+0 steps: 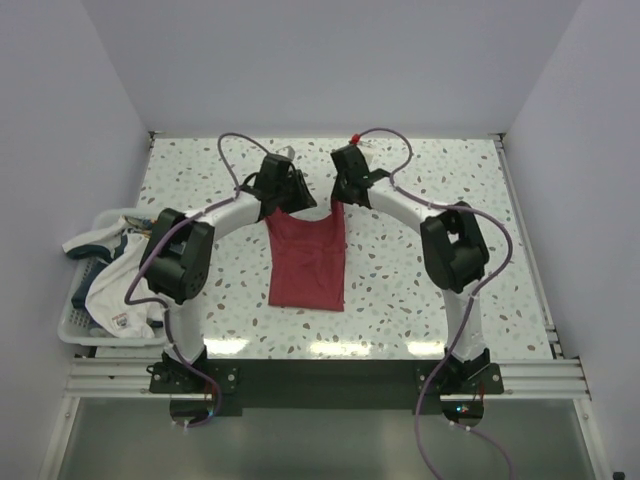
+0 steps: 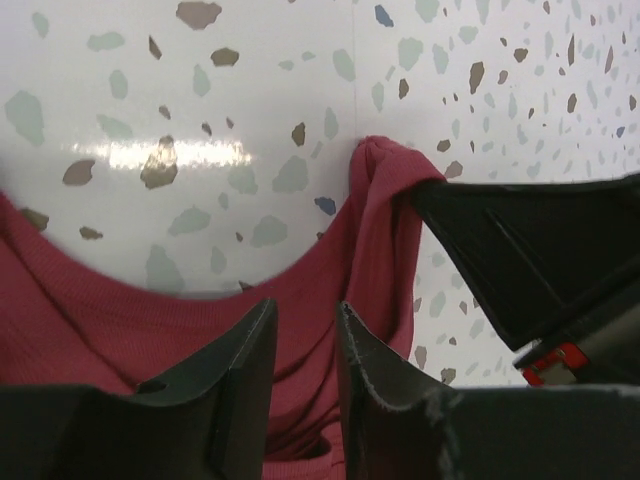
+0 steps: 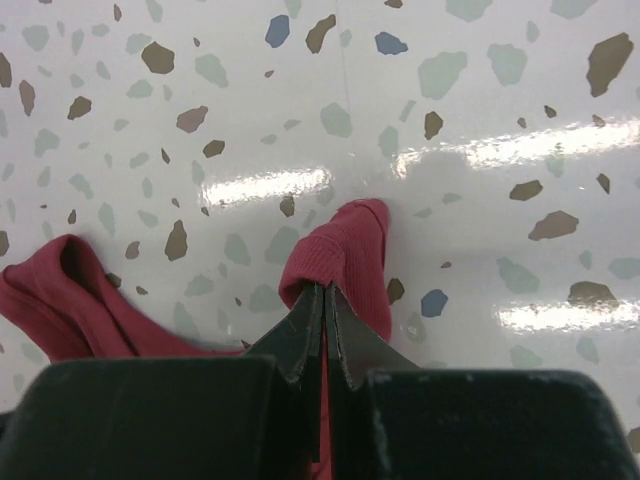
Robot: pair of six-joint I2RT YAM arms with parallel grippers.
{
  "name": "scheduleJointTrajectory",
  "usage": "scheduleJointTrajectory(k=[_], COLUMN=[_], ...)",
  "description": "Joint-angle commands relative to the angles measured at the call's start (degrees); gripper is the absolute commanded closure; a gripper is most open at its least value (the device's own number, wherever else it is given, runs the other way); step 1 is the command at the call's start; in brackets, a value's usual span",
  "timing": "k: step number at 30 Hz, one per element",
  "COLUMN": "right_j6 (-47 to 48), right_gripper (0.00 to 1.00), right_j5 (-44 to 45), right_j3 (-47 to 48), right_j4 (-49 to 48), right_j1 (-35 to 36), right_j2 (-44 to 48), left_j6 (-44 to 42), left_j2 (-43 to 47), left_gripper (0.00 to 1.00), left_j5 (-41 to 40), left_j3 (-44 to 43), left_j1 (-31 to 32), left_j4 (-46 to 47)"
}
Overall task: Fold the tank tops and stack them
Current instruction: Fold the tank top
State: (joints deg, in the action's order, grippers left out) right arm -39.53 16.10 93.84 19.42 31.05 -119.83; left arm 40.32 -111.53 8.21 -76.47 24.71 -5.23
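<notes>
Workspace seen from above: the dark red tank top [image 1: 305, 265] lies spread flat at the middle of the speckled table [image 1: 430, 170], hem toward the arm bases and straps toward the far edge. Both arms reach over it to its far end. The left gripper [image 1: 285, 200] sits over the left shoulder of the garment and the right gripper [image 1: 342, 195] over the right shoulder, the two close together. Right wrist view: the jaws are pressed together on the right shoulder strap [image 3: 340, 245], which bunches into a small raised fold just beyond the fingertips, and a sliver of red cloth shows between the closed fingers. Left wrist view: the fingers [image 2: 245, 370] stand apart by a narrow gap above the curved neckline, with red cloth showing through the gap. The right gripper's dark body appears at the right edge of that view, meeting the peaked strap. The white tank top [image 1: 105, 290], with its dark trim, lies crumpled in a white basket [image 1: 75, 325] at the table's left side, well apart from the red one.
</notes>
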Motion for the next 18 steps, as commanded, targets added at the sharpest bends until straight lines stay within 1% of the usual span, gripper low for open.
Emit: scheduleJointTrajectory(k=[1,6,16,18], right_j6=[-1.0,-1.3,-1.3,-1.3], right_gripper=[1.00,1.00,1.00,1.00], right_j5=[5.6,9.6,12.8,13.3], right_j3=[6.0,12.2,12.3,10.9], right_j4=[4.0,7.4,6.9,7.2], right_j1=[2.0,3.6,3.7,3.3], right_j2=[-3.2,-9.5,-14.2,-14.2], left_j6=[2.0,2.1,2.8,2.8], left_j2=[5.7,10.3,15.5,15.6], left_gripper=[0.66,0.66,0.67,0.67], left_j5=[-1.4,-2.3,-3.3,-3.2], left_j3=[4.5,9.5,16.8,17.8], left_j1=[-0.3,-0.4,-0.3,-0.3], left_j4=[1.8,2.4,3.0,2.9])
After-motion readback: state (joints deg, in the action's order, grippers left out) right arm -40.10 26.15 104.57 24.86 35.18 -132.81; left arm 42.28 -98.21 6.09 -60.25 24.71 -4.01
